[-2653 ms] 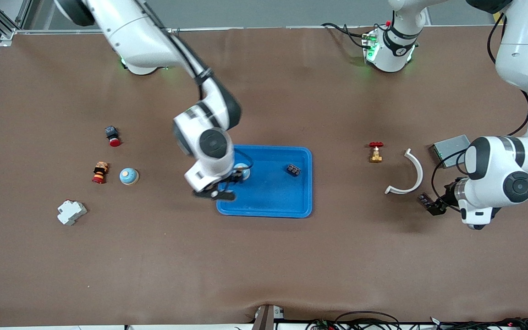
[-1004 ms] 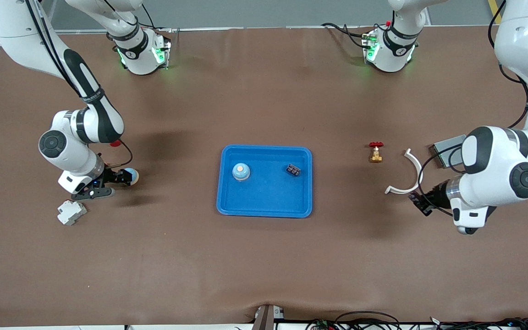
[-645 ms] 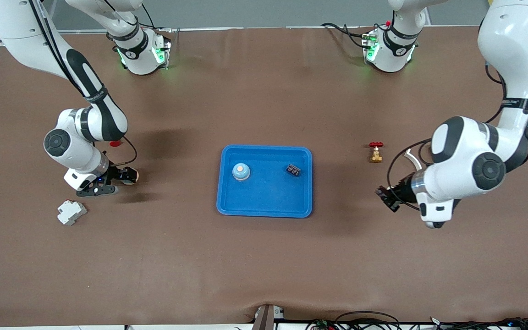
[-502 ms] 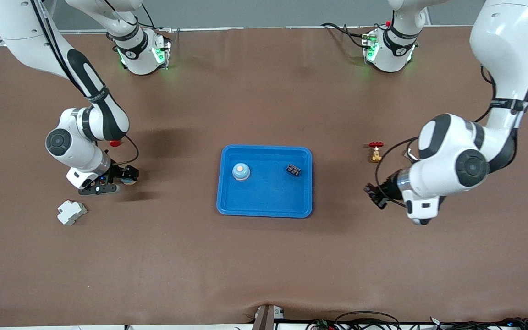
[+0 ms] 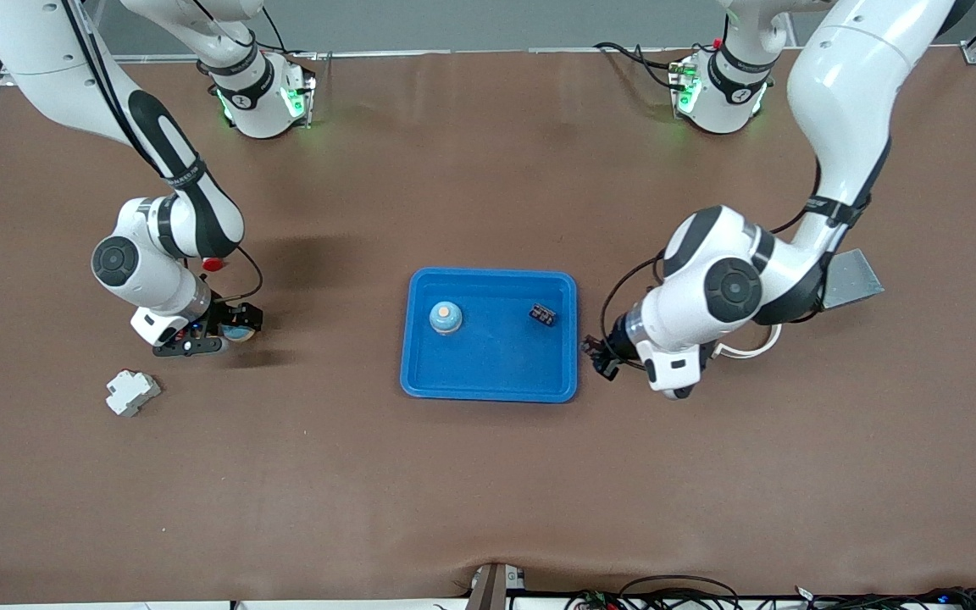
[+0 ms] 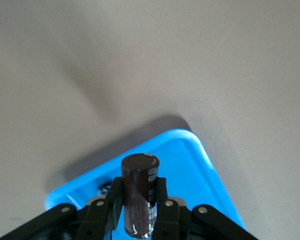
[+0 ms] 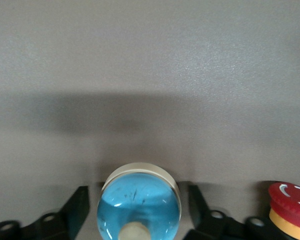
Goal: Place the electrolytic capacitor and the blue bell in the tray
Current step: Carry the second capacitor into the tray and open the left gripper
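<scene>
The blue tray (image 5: 488,373) lies mid-table and holds one blue bell (image 5: 446,317) and a small dark part (image 5: 542,315). A second blue bell (image 5: 240,332) stands on the table toward the right arm's end. My right gripper (image 5: 232,327) is down around it. In the right wrist view the bell (image 7: 140,200) sits between the spread fingers (image 7: 76,207), with a gap on each side. My left gripper (image 5: 600,357) is shut on a dark brown electrolytic capacitor (image 6: 139,192), held on its side just outside the tray's rim (image 6: 200,150) at the left arm's end.
A white block (image 5: 132,392) lies nearer the camera than the right gripper. A red and yellow button (image 7: 290,210) stands right beside the bell. A grey metal box (image 5: 852,278) and a white curved piece (image 5: 751,351) lie by the left arm.
My right gripper left the first bell in the tray and went down around the second bell. My left arm carried the capacitor from its end of the table to the tray's edge.
</scene>
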`<state>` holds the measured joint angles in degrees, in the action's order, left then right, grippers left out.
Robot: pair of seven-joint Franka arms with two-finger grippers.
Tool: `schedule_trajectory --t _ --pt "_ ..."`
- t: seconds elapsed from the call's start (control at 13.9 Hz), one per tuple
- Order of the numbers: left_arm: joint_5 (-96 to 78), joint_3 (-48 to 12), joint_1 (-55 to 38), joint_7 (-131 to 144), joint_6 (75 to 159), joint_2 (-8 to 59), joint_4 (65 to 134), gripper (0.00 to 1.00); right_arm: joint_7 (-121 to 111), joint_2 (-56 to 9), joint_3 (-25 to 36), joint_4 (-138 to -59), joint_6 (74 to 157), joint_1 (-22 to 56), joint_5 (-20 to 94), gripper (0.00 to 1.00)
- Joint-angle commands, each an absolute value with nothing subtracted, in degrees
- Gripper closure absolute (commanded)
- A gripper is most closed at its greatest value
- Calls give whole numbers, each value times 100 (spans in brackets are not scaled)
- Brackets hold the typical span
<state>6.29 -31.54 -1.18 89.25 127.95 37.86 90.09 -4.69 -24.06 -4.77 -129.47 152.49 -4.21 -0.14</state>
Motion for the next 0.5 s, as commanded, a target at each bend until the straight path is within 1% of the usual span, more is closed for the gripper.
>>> schedule_trajectory --t 0.0,0.14,0.22,0.36,0.43 --pt "703 -2683 -762 9499 13200 4025 8815 100 -422 -2118 -510 -13148 15232 -290 53 100" --pt "703 -2252 -1324 9842 13498 4183 8815 100 -335 -2013 -518 -13087 15057 -124 53 100" --pt "694 -2050 -1579 10009 13578 4244 8815 100 -56 -1926 -519 -12948 14777 16 61 100" --pt "703 -1794 -1949 10160 13623 4403 8815 100 927 -1855 -536 -12404 13717 297 79 100" --pt "712 -1697 -2082 10178 13623 4447 8815 100 1401 -1854 -606 -12097 13406 499 227 100"
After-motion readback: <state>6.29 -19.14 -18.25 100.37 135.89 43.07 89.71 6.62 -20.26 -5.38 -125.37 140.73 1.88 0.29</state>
